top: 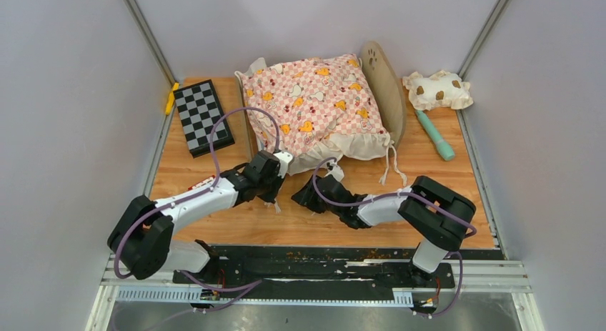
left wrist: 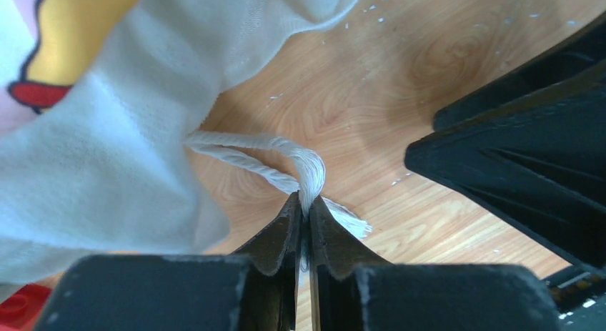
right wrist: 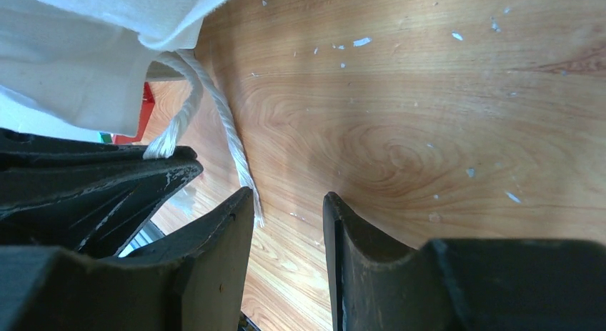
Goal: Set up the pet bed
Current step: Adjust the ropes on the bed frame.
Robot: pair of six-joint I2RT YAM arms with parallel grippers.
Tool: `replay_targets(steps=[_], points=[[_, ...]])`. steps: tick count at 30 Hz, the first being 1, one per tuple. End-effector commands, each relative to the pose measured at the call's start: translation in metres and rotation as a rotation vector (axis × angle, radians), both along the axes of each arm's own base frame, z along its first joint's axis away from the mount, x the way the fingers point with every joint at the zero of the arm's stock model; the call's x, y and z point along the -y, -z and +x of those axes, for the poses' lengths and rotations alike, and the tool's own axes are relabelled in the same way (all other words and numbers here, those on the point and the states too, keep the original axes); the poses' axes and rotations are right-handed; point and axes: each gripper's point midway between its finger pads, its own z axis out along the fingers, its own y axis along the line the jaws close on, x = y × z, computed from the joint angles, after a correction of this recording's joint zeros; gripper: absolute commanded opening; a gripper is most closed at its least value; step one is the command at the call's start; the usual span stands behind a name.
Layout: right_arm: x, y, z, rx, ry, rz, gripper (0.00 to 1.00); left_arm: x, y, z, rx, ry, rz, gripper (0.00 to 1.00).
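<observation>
Setting: a wooden table [top: 429, 181] between pale walls, seen from above, with two black-and-white robot arms reaching in from the near edge.
Pet bed: the pet bed [top: 386, 95] sits at the back middle of the table. Its rounded light-wood headboard, with a paw-print cutout, stands at its right end. The rest of the frame is mostly hidden.
Cushion: a pink checkered cushion [top: 314, 102] with a cream ruffle lies on top of the bed and covers its base. The ruffle spills over the near edge, towards the arms.
White cord: a twisted white cord [left wrist: 286, 149] hangs from the cushion's ruffle down to the tabletop.
Left gripper: the left gripper [left wrist: 304, 202] is low over the table just in front of the cushion. Its jaws are pressed together, pinching a loop of the white cord between the tips.
Right gripper: the right gripper [right wrist: 286, 199] is close beside the left one, tip towards tip. Its jaws stand apart and hold nothing. A strand of cord runs just beside one finger [right wrist: 229, 231]; whether it touches cannot be told.
Spotted pillow: a small cream pillow [top: 437, 89] with brown spots lies at the back right, apart from the bed.
Teal tool: a slim teal stick [top: 436, 134] lies near the pillow.
Checkerboard: a black-and-grey checkerboard [top: 202, 116] lies left of the bed, with a yellow object [top: 171, 97] at its far side.
</observation>
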Motion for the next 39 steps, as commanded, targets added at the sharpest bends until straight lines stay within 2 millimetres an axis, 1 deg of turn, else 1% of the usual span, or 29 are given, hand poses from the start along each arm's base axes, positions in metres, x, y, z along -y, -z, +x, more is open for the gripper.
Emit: replay_targets(steps=[1, 6, 9, 14, 21, 26, 31, 34, 39], points=[[0.002, -0.024, 0.01, 0.061, 0.025, 0.046, 0.41, -0.012, -0.004, 0.01, 0.043, 0.017, 0.116, 0.14], [0.007, -0.025, 0.009, 0.069, 0.028, 0.037, 0.41, -0.02, -0.005, 0.018, 0.073, -0.003, 0.172, 0.18], [0.01, -0.025, 0.008, 0.071, 0.03, 0.036, 0.41, -0.023, -0.002, 0.021, 0.068, -0.003, 0.212, 0.19], [0.014, -0.026, 0.009, 0.075, 0.039, 0.033, 0.41, -0.019, 0.003, 0.023, 0.05, 0.016, 0.234, 0.2], [0.016, -0.023, 0.009, 0.069, 0.044, 0.033, 0.41, -0.004, -0.008, 0.026, 0.082, 0.05, 0.167, 0.18], [0.018, -0.023, 0.008, 0.071, 0.044, 0.031, 0.41, -0.012, -0.001, 0.022, 0.064, 0.042, 0.207, 0.21], [0.016, -0.024, 0.008, 0.072, 0.04, 0.034, 0.41, -0.022, 0.007, 0.023, 0.052, 0.026, 0.286, 0.29], [0.017, -0.024, 0.008, 0.072, 0.037, 0.032, 0.41, -0.022, 0.012, 0.022, 0.034, 0.029, 0.312, 0.31], [0.019, -0.027, 0.008, 0.087, 0.036, 0.023, 0.41, -0.025, 0.009, 0.022, 0.047, 0.016, 0.33, 0.32]])
